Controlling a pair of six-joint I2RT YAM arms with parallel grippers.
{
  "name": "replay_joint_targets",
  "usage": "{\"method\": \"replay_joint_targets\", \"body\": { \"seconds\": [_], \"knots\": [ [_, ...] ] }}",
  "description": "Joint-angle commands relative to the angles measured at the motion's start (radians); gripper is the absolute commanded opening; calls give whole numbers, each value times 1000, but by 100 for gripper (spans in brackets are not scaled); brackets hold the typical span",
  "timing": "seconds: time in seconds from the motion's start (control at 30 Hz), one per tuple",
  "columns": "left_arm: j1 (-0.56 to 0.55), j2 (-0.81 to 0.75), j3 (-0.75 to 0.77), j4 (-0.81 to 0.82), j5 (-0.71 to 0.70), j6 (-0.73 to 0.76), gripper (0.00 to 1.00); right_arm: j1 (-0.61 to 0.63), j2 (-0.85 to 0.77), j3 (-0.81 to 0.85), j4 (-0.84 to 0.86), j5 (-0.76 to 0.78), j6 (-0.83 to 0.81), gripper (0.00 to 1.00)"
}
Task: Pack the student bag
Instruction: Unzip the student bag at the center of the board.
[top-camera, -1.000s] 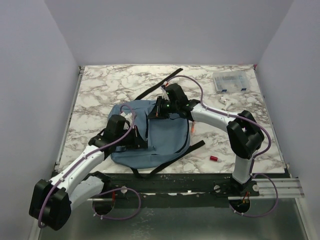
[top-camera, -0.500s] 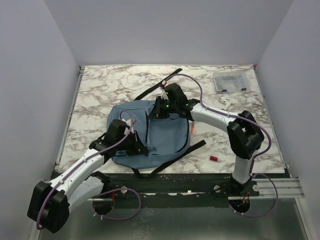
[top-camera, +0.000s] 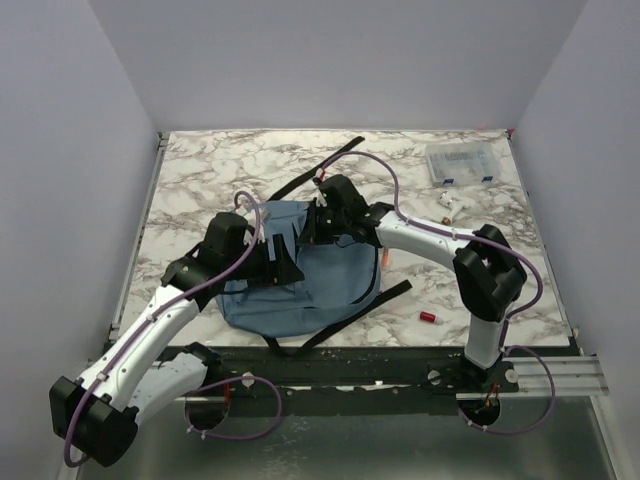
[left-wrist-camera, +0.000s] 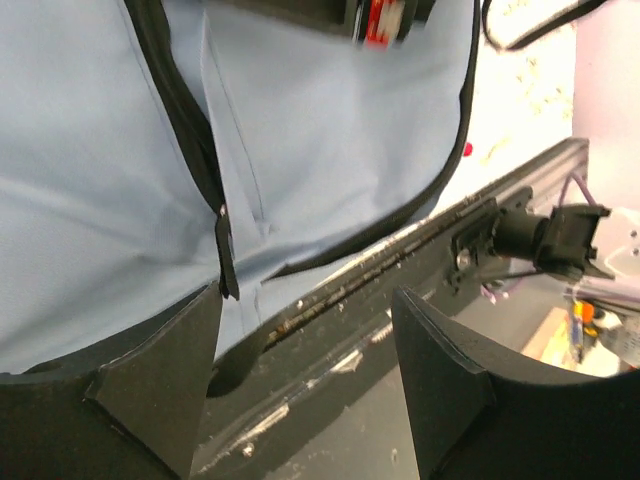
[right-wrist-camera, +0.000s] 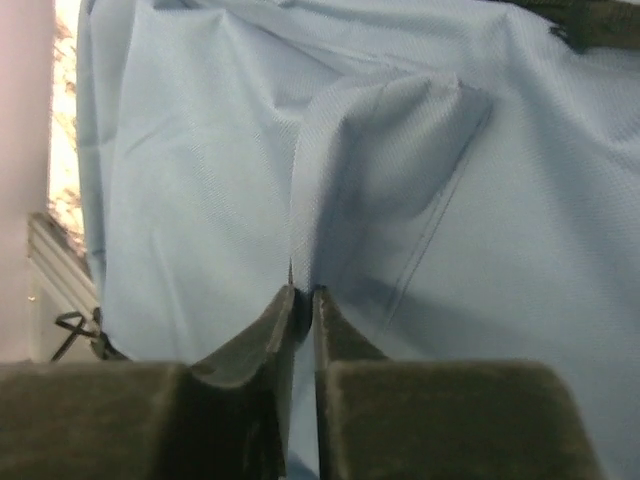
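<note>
The student bag (top-camera: 320, 285) is a slate-blue fabric backpack lying flat at the middle of the marble table, with black straps trailing from it. My left gripper (top-camera: 285, 266) hovers over its left half, jaws wide open with nothing between them. In the left wrist view that gripper (left-wrist-camera: 306, 298) frames the bag's near edge, and the black zipper with its pull (left-wrist-camera: 227, 262) runs just beside the left finger (left-wrist-camera: 165, 375). My right gripper (top-camera: 318, 226) sits on the bag's upper middle. In the right wrist view it (right-wrist-camera: 303, 292) is shut on a raised fold of blue fabric (right-wrist-camera: 330, 150).
A clear plastic box (top-camera: 460, 163) stands at the back right. A small white object (top-camera: 447, 207), an orange item (top-camera: 386, 257) and a small red cylinder (top-camera: 429, 317) lie right of the bag. One black strap (top-camera: 340, 155) reaches toward the back. A dark metal rail (left-wrist-camera: 400, 250) borders the near edge.
My left gripper has opened wide and its arm has risen over the same part of the bag. The right gripper has shifted slightly left and pinches a fold of fabric.
</note>
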Motion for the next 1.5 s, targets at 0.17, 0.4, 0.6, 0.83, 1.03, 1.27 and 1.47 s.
{"method": "replay_joint_targets", "body": {
  "seconds": [0.17, 0.4, 0.6, 0.83, 1.03, 1.27, 1.47],
  "knots": [
    [1, 239, 240, -125, -315, 159, 70, -34, -88, -164, 83, -41, 82, 1],
    [-32, 464, 354, -120, -464, 136, 69, -74, -120, -319, 320, -181, 189, 1],
    [-70, 611, 426, -115, -611, 66, 68, -75, -140, -311, 318, -175, 169, 0],
    [-117, 776, 532, -158, -799, 31, 64, -75, -156, -307, 313, -184, 154, 1],
    [-142, 836, 564, -202, -894, 35, 61, -75, -162, -325, 316, -177, 151, 0],
    [-139, 703, 549, -226, -853, 218, 0, -76, -164, -315, 256, -139, 98, 1],
    [-112, 564, 543, -242, -636, 422, 0, -75, -164, -278, 163, -138, 5, 1]
  ]
}}
